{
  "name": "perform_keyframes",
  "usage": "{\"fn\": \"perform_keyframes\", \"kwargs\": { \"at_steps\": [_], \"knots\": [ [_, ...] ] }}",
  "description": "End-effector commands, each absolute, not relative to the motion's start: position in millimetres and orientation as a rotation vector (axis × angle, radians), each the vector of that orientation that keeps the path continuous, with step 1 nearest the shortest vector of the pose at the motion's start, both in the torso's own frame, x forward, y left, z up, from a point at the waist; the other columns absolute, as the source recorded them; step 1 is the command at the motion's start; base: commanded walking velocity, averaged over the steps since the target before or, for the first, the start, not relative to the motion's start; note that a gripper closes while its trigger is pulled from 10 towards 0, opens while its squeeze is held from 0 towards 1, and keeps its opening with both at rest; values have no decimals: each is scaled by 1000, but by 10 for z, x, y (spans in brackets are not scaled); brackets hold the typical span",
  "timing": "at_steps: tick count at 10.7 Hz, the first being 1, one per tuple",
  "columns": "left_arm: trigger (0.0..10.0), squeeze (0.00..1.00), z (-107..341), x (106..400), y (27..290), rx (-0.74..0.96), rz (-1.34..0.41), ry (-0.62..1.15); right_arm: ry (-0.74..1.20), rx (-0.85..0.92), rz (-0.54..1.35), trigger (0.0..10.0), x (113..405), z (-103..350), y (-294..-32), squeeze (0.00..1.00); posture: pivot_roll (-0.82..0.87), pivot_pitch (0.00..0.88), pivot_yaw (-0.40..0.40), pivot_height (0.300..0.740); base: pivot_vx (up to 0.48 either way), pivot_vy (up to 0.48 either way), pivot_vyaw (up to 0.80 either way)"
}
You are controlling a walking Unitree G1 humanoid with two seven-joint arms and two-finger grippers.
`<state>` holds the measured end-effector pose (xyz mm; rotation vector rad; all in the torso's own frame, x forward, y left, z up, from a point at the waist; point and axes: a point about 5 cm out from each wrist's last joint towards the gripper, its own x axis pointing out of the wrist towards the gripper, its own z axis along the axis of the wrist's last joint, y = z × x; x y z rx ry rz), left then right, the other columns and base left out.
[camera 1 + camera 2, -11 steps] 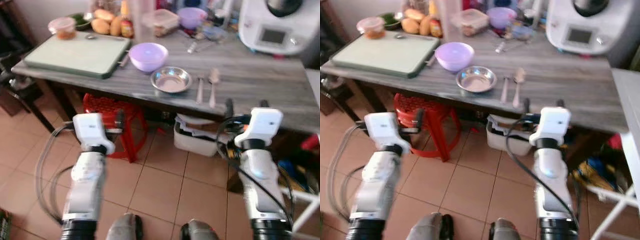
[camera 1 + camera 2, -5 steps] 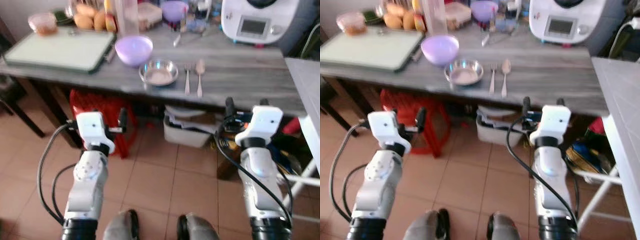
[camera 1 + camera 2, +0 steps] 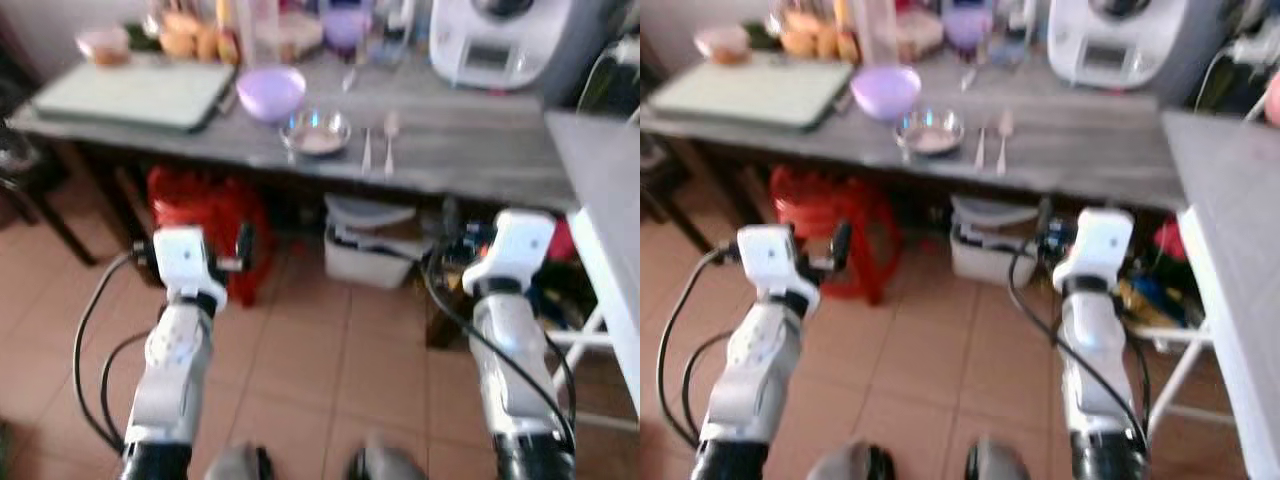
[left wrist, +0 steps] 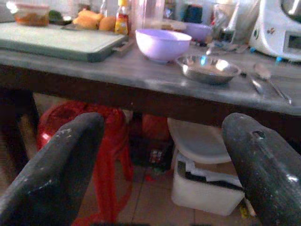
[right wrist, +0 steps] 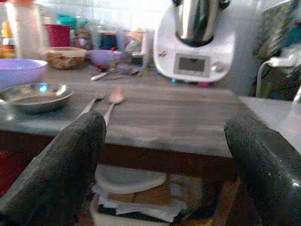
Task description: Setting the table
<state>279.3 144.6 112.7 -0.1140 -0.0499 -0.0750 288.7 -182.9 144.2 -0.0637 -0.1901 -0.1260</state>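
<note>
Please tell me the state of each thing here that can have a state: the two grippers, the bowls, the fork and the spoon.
Left gripper: open, holding nothing, in front of the table.
Right gripper: open, holding nothing.
Purple bowl: upright on the table.
Steel bowl: upright beside the purple bowl.
Fork: lying flat.
Spoon: lying flat beside the fork.

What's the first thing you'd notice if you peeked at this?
The robot's two silver arms reach forward over the tiled floor, left gripper and right gripper both open. Ahead, a grey table holds a purple bowl beside a shiny metal bowl, with a big white kitchen machine behind.
</note>
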Motion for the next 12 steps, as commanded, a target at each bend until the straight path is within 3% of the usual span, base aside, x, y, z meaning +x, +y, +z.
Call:
{"fn": "perform_keyframes", "kwargs": {
  "at_steps": [1, 6, 12],
  "knots": [
    [10000, 0, 1111, 2786, 1435, -109, -84, -40, -161, -53, -123, 10000, 2907, 1388, -1831, 0, -40, 61, 17, 740, 0, 0, 0],
    [10000, 0, 1235, 2822, 1363, -125, -157, -108, -184, -47, -98, 10000, 3013, 1451, -1753, 0, -42, 72, 30, 740, 0, 0, -175],
    [10000, 0, 1244, 2808, 1376, -138, -164, -114, -185, -60, -102, 10000, 3044, 1471, -1793, 0, -47, 87, 32, 740, 0, -464, 0]
  ]
}}
